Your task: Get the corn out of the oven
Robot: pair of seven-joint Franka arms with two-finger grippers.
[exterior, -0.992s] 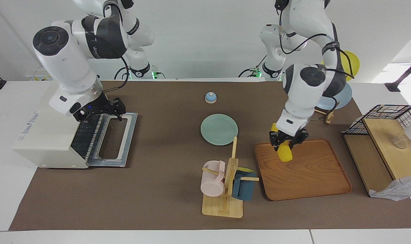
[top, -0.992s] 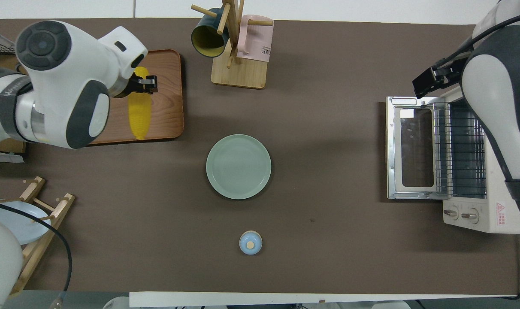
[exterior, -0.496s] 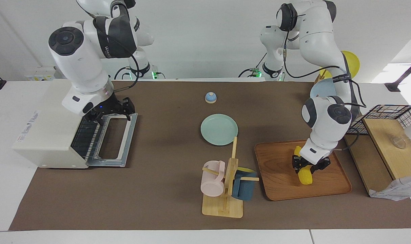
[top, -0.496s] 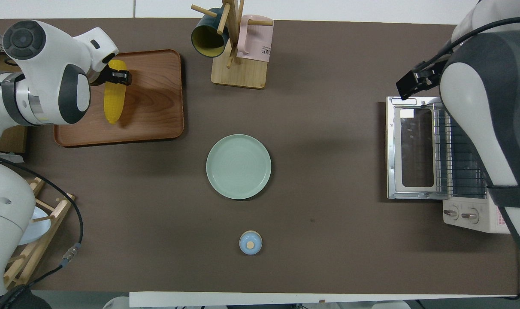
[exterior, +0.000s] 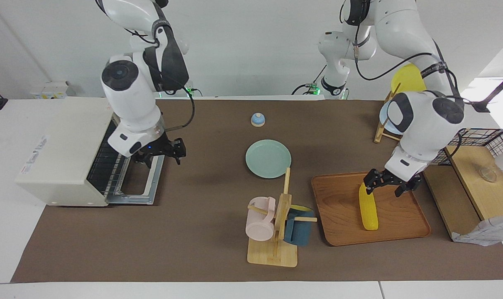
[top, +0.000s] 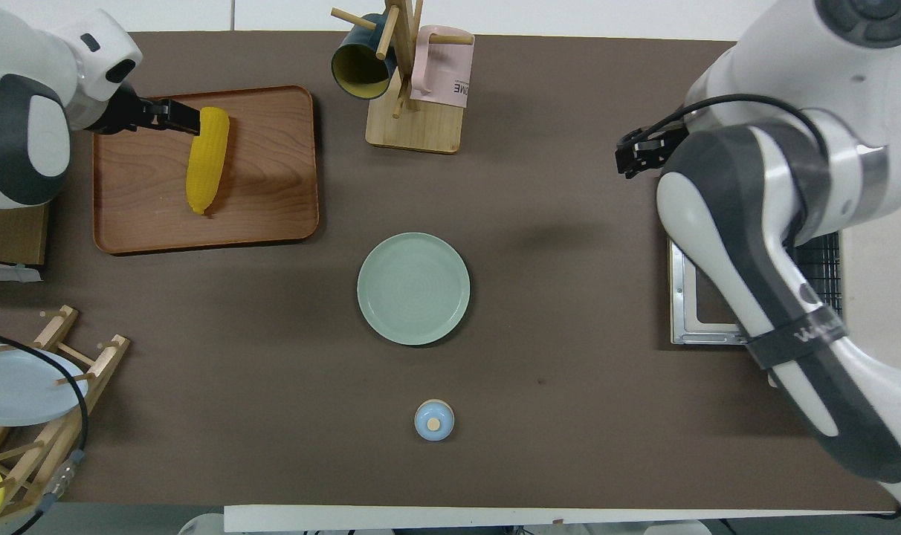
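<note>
While the corn [exterior: 368, 209] lies flat on the wooden tray [exterior: 343, 224] at the left arm's end of the table, tapered end toward the robots, the left gripper [exterior: 387, 185] hangs just above the cob's blunt end with its fingers spread and nothing between them; from overhead the gripper [top: 169, 115] shows beside the cob's [top: 206, 157] blunt end, over the tray's [top: 272, 193] farther part. At the right arm's end stands the oven [exterior: 56, 162], its door [exterior: 145, 182] folded down flat onto the brown mat and its wire rack [exterior: 106, 162] showing in the mouth. The right gripper [exterior: 165, 153] hovers over the door's edge nearest the table's middle, holding nothing; its fingers are spread. From overhead it [top: 644, 151] sits over bare mat just off the door [top: 699, 327]. Near the table's middle rests a green plate [exterior: 268, 158], with a small blue bell [exterior: 257, 119] nearer the robots and a mug tree [exterior: 276, 226] farther off, carrying a pink mug [exterior: 260, 220] and a blue mug [exterior: 299, 228].
</note>
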